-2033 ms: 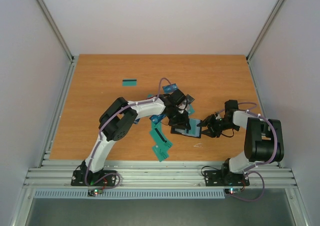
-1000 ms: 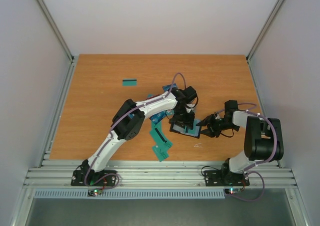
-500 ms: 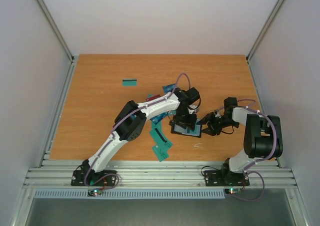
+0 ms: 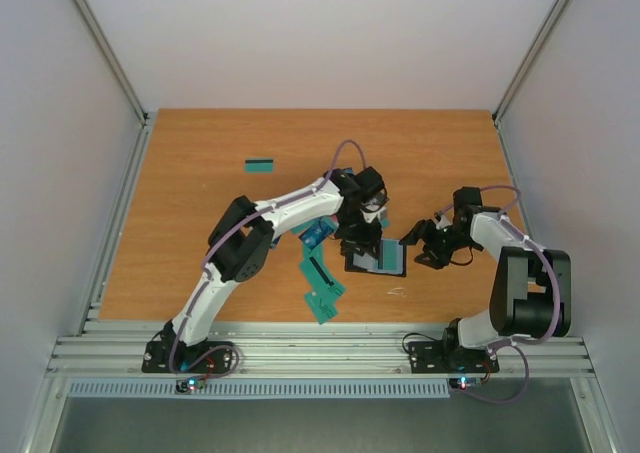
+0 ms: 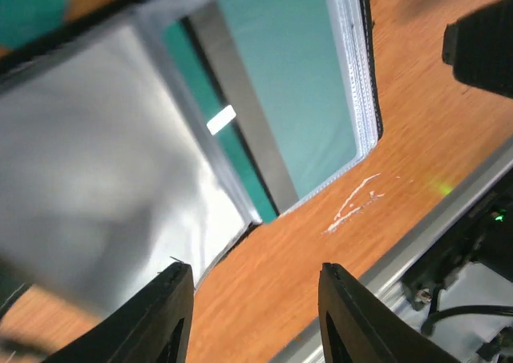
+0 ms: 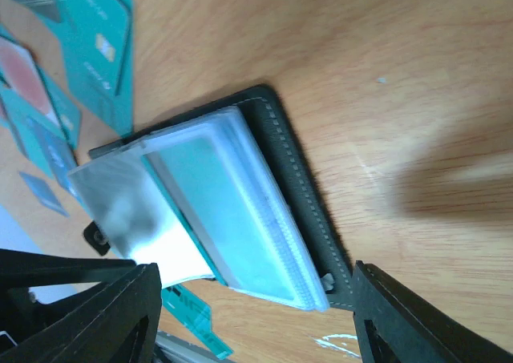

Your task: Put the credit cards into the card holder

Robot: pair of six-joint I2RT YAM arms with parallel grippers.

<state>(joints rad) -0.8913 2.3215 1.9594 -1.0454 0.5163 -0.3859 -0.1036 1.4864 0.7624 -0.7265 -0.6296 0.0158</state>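
Observation:
The card holder lies open on the table, its black cover under a stack of clear sleeves with a teal card inside. My left gripper hovers over its left side; in the left wrist view this gripper is open with only bare wood between its fingers. My right gripper is open too, and its fingers are just right of the holder's right edge without touching it. Loose credit cards lie left of the holder: teal ones, a blue one, and a lone teal one.
More teal cards and a red card lie beyond the holder in the right wrist view. White scratch marks sit just in front of the holder. A metal rail runs along the near table edge, and walls close in both sides.
My right gripper has opened wider and drawn back a little from the holder's right edge. My left gripper has risen slightly over the holder and turned a little.

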